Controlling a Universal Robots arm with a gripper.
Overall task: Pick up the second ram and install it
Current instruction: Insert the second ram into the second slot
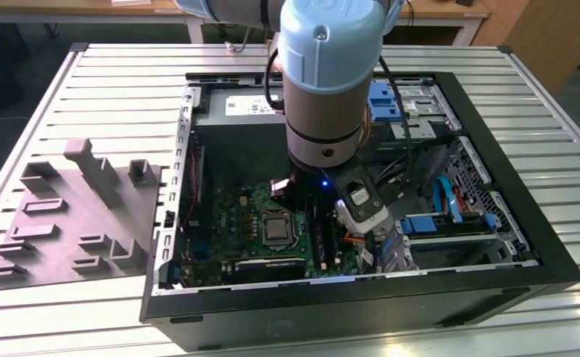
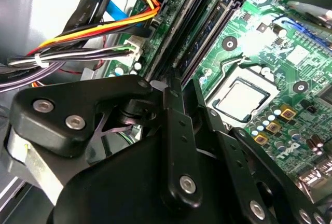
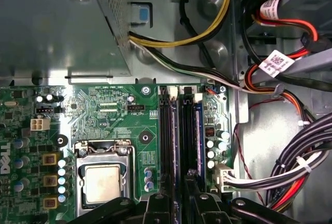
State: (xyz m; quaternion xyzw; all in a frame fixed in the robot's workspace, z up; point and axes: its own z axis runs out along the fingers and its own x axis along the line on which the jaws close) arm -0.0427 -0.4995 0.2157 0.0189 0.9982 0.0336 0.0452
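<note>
Exterior view has the open PC case (image 1: 513, 201) lying on the slatted worktop (image 1: 102, 82), arm reaching down inside. Looks like the install step to me: the second ram (image 3: 177, 130) seems to stand in the slots beside the CPU socket (image 3: 102, 182) on the motherboard (image 3: 104, 110), long axis along the slots, pointing away from the pincer (image 2: 184, 92). Can't tell if the pincer is clamped on it. Seating it would need straight, even downward pressure.

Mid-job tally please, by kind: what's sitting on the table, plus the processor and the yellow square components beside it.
Computer case: 1
Grey moulded tray: 1
Processor: 1
Yellow square components: 3
Total: 6
</note>
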